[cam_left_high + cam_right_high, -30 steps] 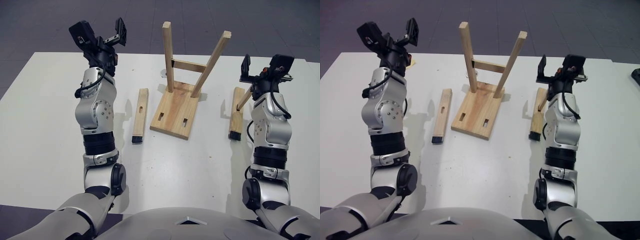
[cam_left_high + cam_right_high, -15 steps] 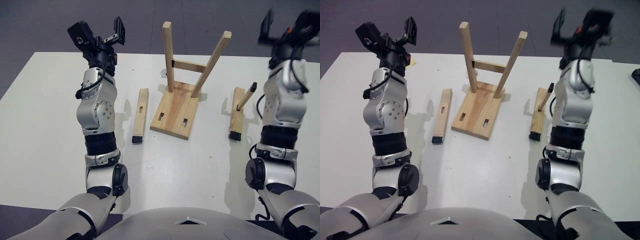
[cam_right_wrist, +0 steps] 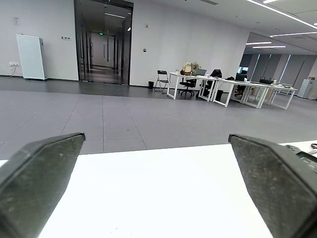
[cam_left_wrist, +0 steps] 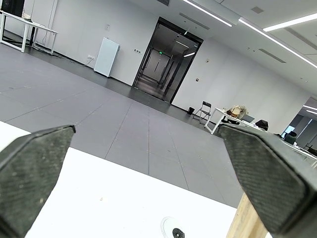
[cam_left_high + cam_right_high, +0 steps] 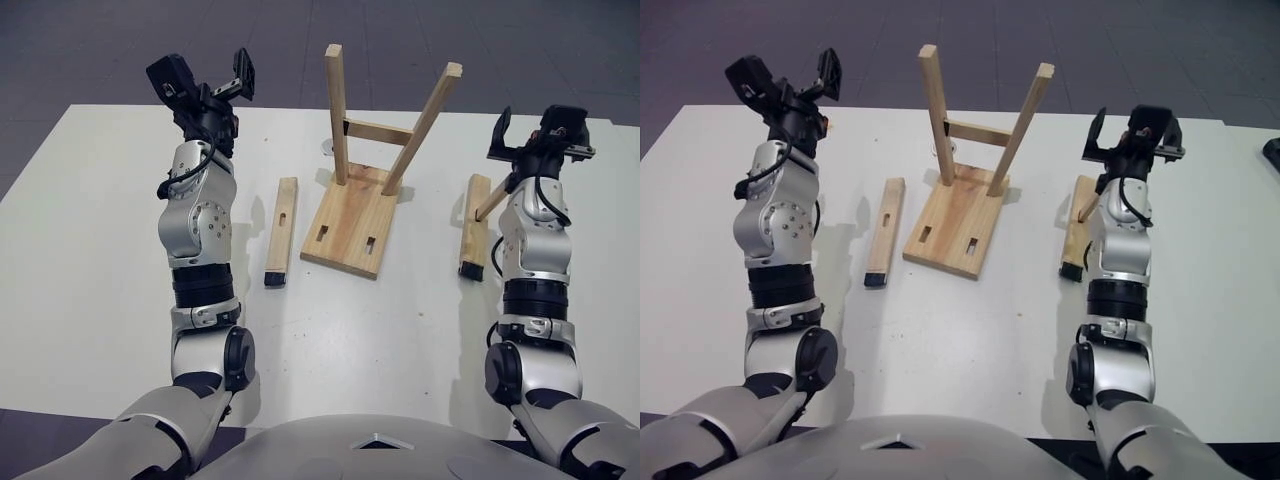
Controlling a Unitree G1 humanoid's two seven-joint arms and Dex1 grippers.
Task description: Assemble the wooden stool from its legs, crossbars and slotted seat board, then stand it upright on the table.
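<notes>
The slotted seat board [image 5: 350, 225] lies flat mid-table with two legs [image 5: 337, 110] [image 5: 425, 125] standing in its far slots, joined by a crossbar [image 5: 378, 131]. One loose leg [image 5: 281, 230] lies left of the board. Another loose leg [image 5: 471, 238] lies to the right, with a thin crossbar [image 5: 490, 200] sticking up from it. My left gripper [image 5: 207, 72] is raised above the far left of the table, open and empty. Just right of the right-hand leg my right gripper [image 5: 532, 128] is held up, open and empty. Each wrist view shows wide-apart pads [image 4: 34, 168] [image 3: 272, 173] with nothing between.
A small round disc [image 5: 328, 148] sits on the white table [image 5: 90, 240] behind the seat board. A dark object [image 5: 1272, 150] lies at the table's far right edge. There is free room in front of the board and along the left side.
My right arm swung up and outward half a second ago, then came back down beside the right-hand leg. The left arm shifted slightly right. The wooden parts have not moved.
</notes>
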